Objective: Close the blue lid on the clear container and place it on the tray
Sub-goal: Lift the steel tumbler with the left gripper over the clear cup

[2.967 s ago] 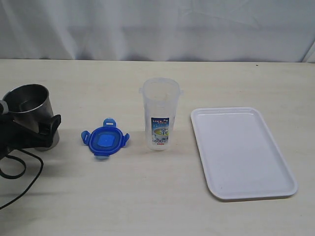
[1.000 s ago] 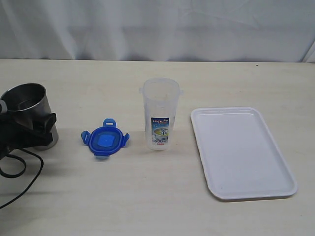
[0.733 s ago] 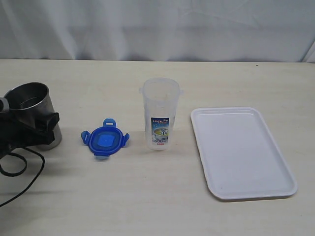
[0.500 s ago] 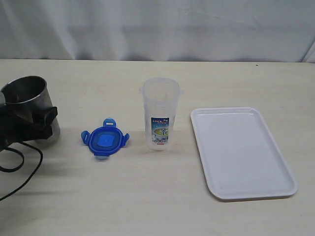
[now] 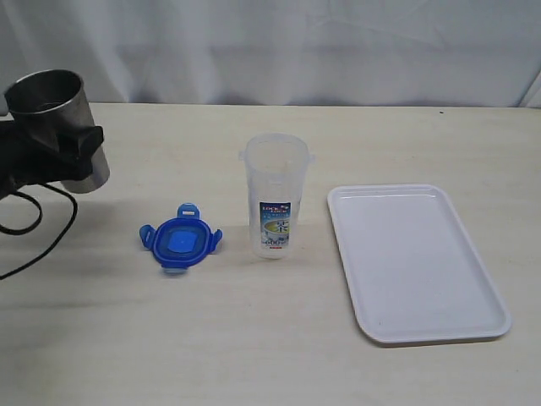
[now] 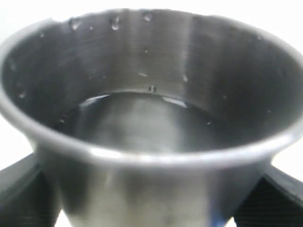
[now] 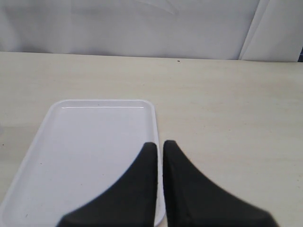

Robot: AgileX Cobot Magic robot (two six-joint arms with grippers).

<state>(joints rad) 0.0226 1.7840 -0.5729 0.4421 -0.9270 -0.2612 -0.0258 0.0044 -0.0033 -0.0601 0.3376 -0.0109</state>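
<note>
The blue lid [image 5: 180, 244] lies flat on the table, left of the clear container [image 5: 274, 203], which stands upright and open-topped. To the right of the container lies the white tray [image 5: 414, 262], with nothing on it. My left gripper [image 5: 69, 154] is at the far left, shut on a grey steel cup [image 5: 57, 127] held up off the table. The left wrist view is filled by that cup [image 6: 151, 118], which has liquid in it. My right gripper [image 7: 159, 144] is shut on nothing, in front of the tray. It is out of the exterior view.
A black cable [image 5: 38, 233] hangs from the left arm in the air and runs out of view at the far left. A white curtain [image 5: 270, 51] closes off the back of the table.
The left gripper has lifted the steel cup off the table, upward in the exterior view. Lid, container and tray have not moved.
</note>
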